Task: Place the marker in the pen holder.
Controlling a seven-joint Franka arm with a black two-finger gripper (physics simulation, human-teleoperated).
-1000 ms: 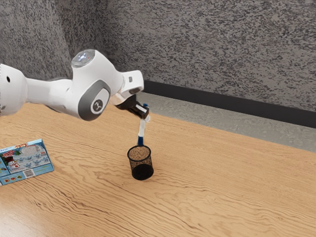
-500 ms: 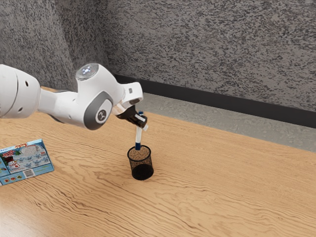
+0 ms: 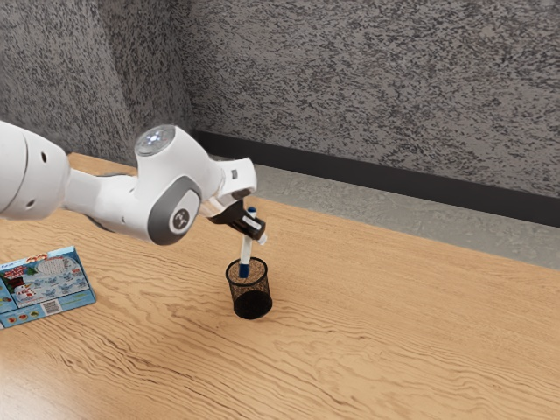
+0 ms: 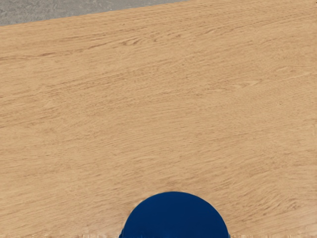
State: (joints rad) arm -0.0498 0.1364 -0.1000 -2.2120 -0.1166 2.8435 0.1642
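My gripper (image 3: 256, 234), black and tilted downward, is shut on the marker (image 3: 246, 256) above the pen holder. The marker is white with blue ends and stands nearly upright. Its lower blue end overlaps the mouth of the black mesh pen holder (image 3: 252, 303) in the exterior view, seemingly just inside the rim. The holder stands upright on the table. In the wrist view the marker's blue end (image 4: 175, 216) shows large at the lower edge, close to the hand.
A blue illustrated box (image 3: 48, 286) lies on the wooden table (image 3: 394, 332) at the exterior view's left, well apart from the holder. The table's far edge runs behind my hand, with grey floor beyond it and a textured wall.
My hand has come down with the marker over the last second, slightly toward the exterior view's left at first. The marker's lower end has dropped from behind the rim to the holder's mouth.
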